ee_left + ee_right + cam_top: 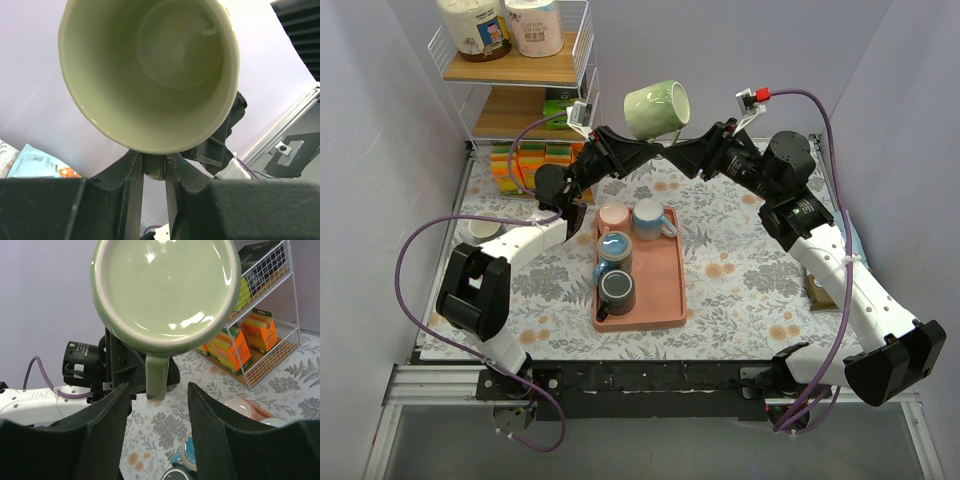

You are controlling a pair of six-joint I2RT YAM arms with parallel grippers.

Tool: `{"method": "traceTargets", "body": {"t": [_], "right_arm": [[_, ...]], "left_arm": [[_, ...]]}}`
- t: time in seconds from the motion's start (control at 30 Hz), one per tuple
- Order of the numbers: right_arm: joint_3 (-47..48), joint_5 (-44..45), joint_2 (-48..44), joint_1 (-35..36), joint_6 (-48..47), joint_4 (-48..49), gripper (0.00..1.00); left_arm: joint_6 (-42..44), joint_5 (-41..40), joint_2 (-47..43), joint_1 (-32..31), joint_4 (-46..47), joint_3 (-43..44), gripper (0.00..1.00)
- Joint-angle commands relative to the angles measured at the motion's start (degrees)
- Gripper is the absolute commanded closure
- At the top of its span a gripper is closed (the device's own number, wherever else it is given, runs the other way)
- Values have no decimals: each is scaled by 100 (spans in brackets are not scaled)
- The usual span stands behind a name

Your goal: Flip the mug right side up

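A pale green mug [657,108] hangs in the air on its side above the far middle of the table, handle pointing down. My left gripper [663,147] is shut on the handle from below. The left wrist view looks into the mug's open mouth [150,70], with the left gripper [154,167] pinching the handle. My right gripper [686,152] is open. In the right wrist view it [158,390] faces the mug's base [165,285], its fingers either side of the handle [156,372] without touching it.
A pink tray [665,290] holding several upright mugs lies under the arms. A wire shelf [520,90] with boxes and tubs stands at the back left. A small bowl [485,230] sits left. A snack bag [35,165] lies at the table's right.
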Motion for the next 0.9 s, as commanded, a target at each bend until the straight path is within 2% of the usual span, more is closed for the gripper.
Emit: {"method": "traceTargets", "body": {"t": [0.0,0.03,0.13,0.4,0.53,0.57,0.67,0.87], "right_arm": [[241,51,-93,-8,-77,-36,41],[250,60,-93,-8,-77,-45,36],[258,86,-102,-16,-85,-71,32],[206,183,-303,-157,-173,-176,25],[153,271,-418,-227,-226,-238,23],[127,288,-435,-254,-235,-238,23],[92,289,-462,-306,-244,-255,23],[47,183,-409,-386,-182,-247,23]], "left_arm": [[-802,-331,-458,53,464,170,100],[-794,-313,-476,62,463,162,100],[-697,-313,-589,158,385,83,100],[-56,-103,-1415,913,-563,-392,100],[926,-40,-2100,1160,-1924,-401,100],[1451,-84,-2389,1195,-2675,-392,100],[2288,-277,-2778,1283,-3978,-322,100],[2335,-392,-3384,1661,-4940,-436,100]]}}
